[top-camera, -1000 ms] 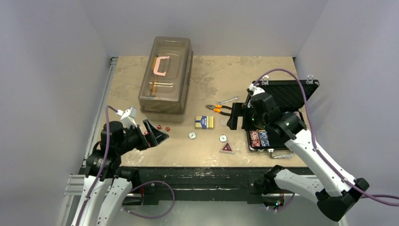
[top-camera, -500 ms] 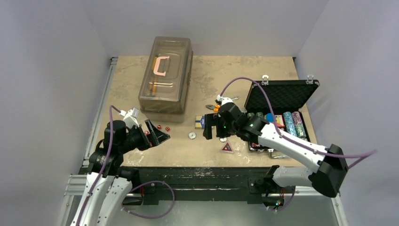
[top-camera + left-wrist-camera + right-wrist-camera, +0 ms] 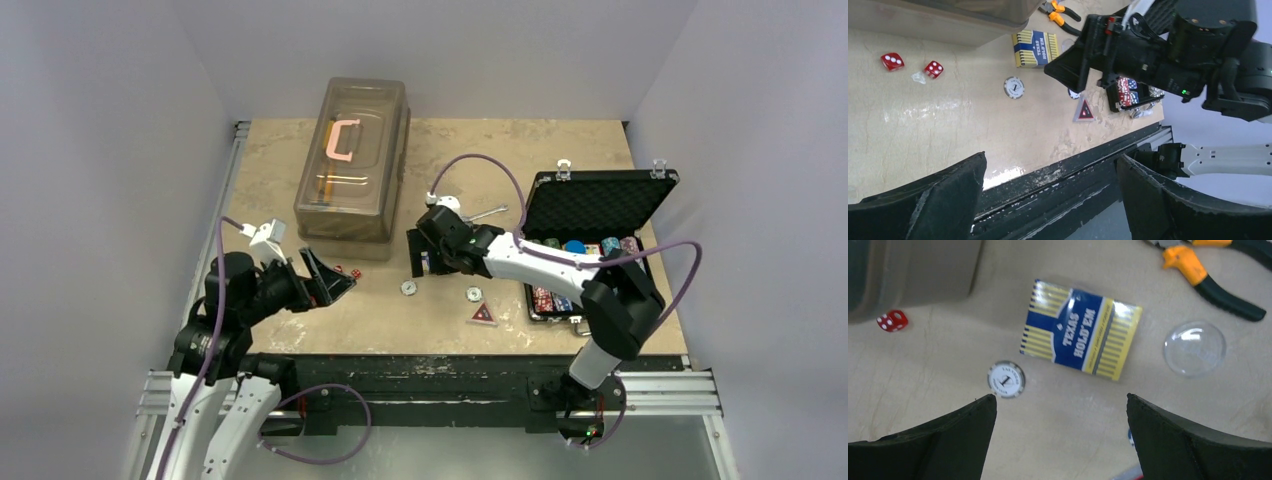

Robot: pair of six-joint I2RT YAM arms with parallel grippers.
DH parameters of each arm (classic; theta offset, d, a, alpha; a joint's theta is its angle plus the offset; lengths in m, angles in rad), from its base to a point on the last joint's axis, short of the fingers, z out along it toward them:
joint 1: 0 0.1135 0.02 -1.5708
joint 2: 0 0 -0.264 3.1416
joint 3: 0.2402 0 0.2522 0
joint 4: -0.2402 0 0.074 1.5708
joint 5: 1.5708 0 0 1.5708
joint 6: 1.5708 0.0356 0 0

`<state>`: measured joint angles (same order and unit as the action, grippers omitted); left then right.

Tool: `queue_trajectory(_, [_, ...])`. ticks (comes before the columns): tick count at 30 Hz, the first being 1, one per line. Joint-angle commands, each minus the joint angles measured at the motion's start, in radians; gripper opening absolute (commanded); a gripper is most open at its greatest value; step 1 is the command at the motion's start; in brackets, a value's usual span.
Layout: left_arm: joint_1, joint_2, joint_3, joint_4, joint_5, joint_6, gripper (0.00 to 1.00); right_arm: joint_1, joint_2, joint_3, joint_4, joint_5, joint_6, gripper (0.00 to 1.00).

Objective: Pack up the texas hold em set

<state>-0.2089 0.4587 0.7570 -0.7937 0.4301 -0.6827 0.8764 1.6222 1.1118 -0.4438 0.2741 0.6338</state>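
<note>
The black case lies open at the right with rows of poker chips inside. The blue and yellow card box lies flat on the table. My right gripper is open and empty, hovering just near of the box, and in the top view it mostly hides it. A white round button lies by its left finger. A second button and the red triangle token lie nearer the front edge. Two red dice lie at the left. My left gripper is open and empty beside them.
A large translucent brown box with a pink handle stands at the back left. Orange-handled pliers and a wrench lie behind the card box. A clear dome lies right of the card box. The table's front edge is below my left gripper.
My right arm has swung left from the open case to above the card box, its gripper still open. My left arm has shifted only slightly.
</note>
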Motion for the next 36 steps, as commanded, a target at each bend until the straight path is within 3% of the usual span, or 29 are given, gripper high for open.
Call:
queue_trajectory(1, [0.003, 0.008, 0.074, -0.026, -0.025, 0.068, 0.99, -0.033, 0.075, 0.106, 0.082, -0.024, -0.147, 0.94])
queue_trajectory(3, [0.003, 0.006, 0.089, -0.054, -0.033, 0.086, 0.99, -0.070, 0.108, 0.116, 0.121, -0.127, -0.213, 0.89])
queue_trajectory(9, [0.003, -0.019, 0.082, -0.072, -0.029, 0.093, 0.99, -0.215, 0.195, 0.178, 0.135, -0.353, -0.396, 0.88])
queue_trajectory(13, [0.003, -0.023, 0.068, -0.062, -0.014, 0.081, 0.99, -0.232, 0.244, 0.223, 0.110, -0.439, -0.564, 0.88])
queue_trajectory(19, [0.003, -0.013, 0.072, -0.047, 0.000, 0.079, 0.99, -0.250, 0.319, 0.268, 0.099, -0.546, -0.628, 0.91])
queue_trajectory(27, [0.003, -0.008, 0.089, -0.055, 0.000, 0.081, 0.99, -0.236, 0.285, 0.220, 0.050, -0.528, -0.663, 0.90])
queue_trajectory(34, [0.003, 0.012, 0.058, -0.010, 0.023, 0.059, 0.99, -0.129, 0.229, 0.153, 0.005, -0.305, -0.576, 0.90])
queue_trajectory(36, [0.003, 0.021, 0.056, -0.001, 0.029, 0.058, 0.99, -0.101, 0.214, 0.132, -0.003, -0.303, -0.557, 0.89])
